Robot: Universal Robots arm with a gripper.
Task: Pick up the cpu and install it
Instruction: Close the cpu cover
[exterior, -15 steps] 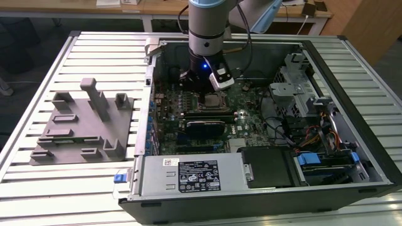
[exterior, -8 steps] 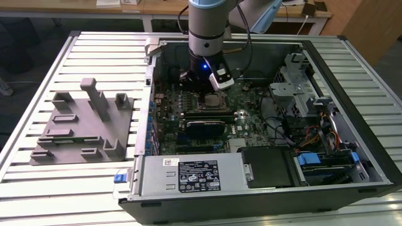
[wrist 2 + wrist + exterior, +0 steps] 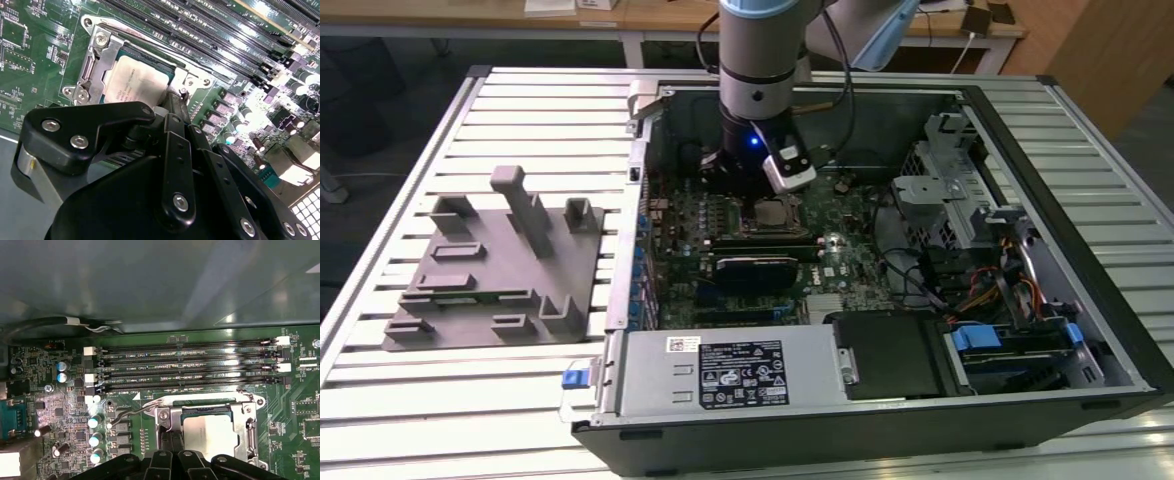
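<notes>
Grey tray (image 3: 480, 270) beside open computer case (image 3: 854, 440), perhaps touching.

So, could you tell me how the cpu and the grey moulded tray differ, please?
The cpu is a small flat silvery square; the grey moulded tray is far larger, with upright posts. The cpu lies in the socket frame on the motherboard inside the computer case; the tray lies outside it on the slatted table, at the exterior view's left. Both lie flat.
</notes>
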